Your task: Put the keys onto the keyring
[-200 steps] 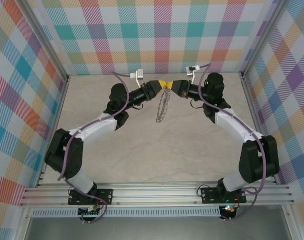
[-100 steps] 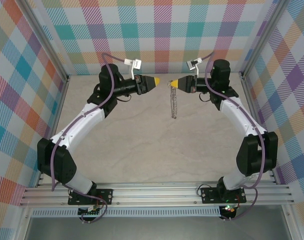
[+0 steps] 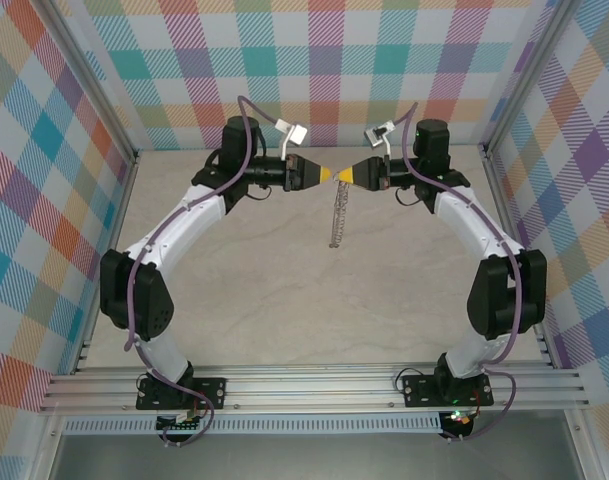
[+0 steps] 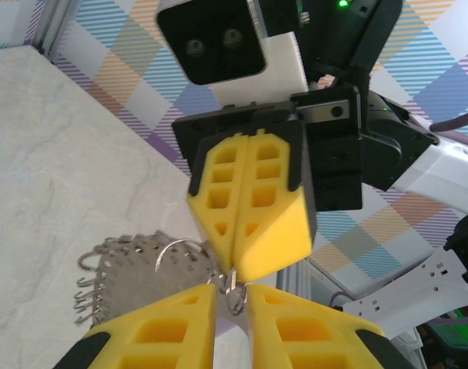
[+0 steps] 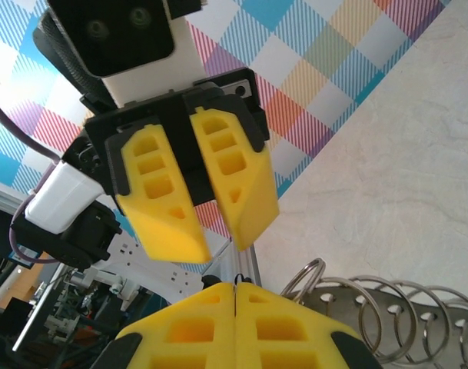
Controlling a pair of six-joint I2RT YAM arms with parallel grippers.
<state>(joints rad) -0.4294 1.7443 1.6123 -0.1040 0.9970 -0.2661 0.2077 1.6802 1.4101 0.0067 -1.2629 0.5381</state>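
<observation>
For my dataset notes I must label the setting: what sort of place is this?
Most likely a robot test cell in a lab: plaid-printed walls on an aluminium frame enclose a marble-look table, with two robot arms bolted at its near edge.

The left gripper (image 3: 324,174) and the right gripper (image 3: 347,177) meet tip to tip above the far middle of the surface (image 3: 284,300), close to the far wall (image 3: 314,80). The left one is on the left and the right one on the right. The keyring (image 3: 335,216) hangs from the right gripper's jaws, just beneath the meeting point. One of its small wire loops (image 4: 235,296) lies between the left gripper's jaws.
</observation>
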